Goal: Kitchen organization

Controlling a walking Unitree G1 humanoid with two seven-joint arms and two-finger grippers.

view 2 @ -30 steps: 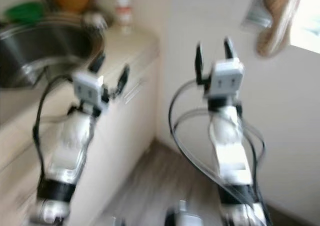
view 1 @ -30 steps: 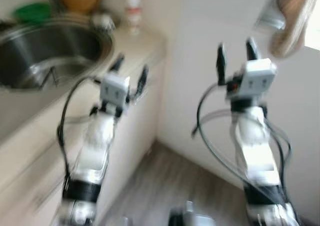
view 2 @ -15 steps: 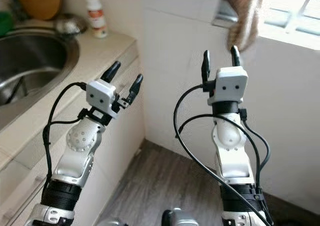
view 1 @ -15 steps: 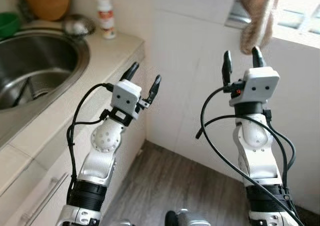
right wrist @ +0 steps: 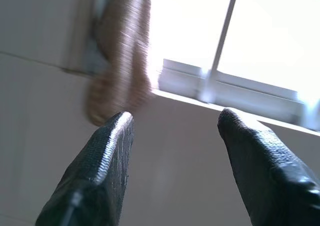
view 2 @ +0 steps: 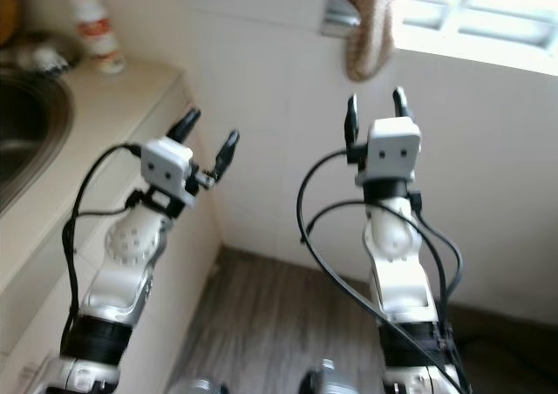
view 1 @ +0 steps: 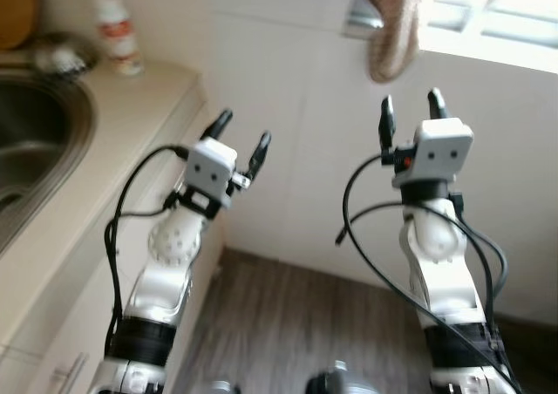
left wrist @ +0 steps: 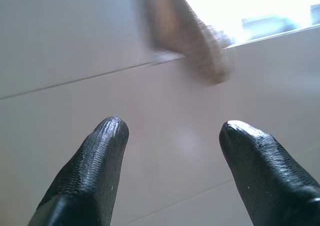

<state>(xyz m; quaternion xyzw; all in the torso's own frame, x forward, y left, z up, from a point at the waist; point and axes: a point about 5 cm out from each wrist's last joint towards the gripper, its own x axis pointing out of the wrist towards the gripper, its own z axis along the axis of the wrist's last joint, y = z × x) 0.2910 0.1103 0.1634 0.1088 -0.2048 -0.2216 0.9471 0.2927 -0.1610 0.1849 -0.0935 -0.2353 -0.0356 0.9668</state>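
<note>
Since half a second ago our head camera has swung to the right: the sink (view 1: 39,163) and the counter (view 1: 113,163) have slid toward the left edge of the eye views, and the window (view 1: 488,15) now takes up more of the upper right. Both our arms remain raised in front of the white tiled wall (view 1: 288,106), much as they were.

Our left gripper (view 1: 241,136) is held up just past the counter's corner, its two black fingers spread apart with nothing between them. In the left wrist view the fingertips (left wrist: 107,136) point at the tiled wall, with a brownish cloth (left wrist: 187,41) hanging blurred above them.

Our right gripper (view 1: 408,115) stands upright below the window sill, fingers likewise parted and empty. Its wrist view looks up past the fingertips (right wrist: 117,131) at the same hanging cloth and the bright window frame.

At the back of the counter, near the wall, stands a small white bottle (view 1: 118,32) with a reddish label; whatever is printed on it is too blurred for us to read. Beside it, at the sink's rim, lies a shiny metal object (view 1: 57,56) that we cannot identify. Both sit well apart from either gripper. Grey wood-look flooring (view 1: 288,315) shows below, between our arms.
</note>
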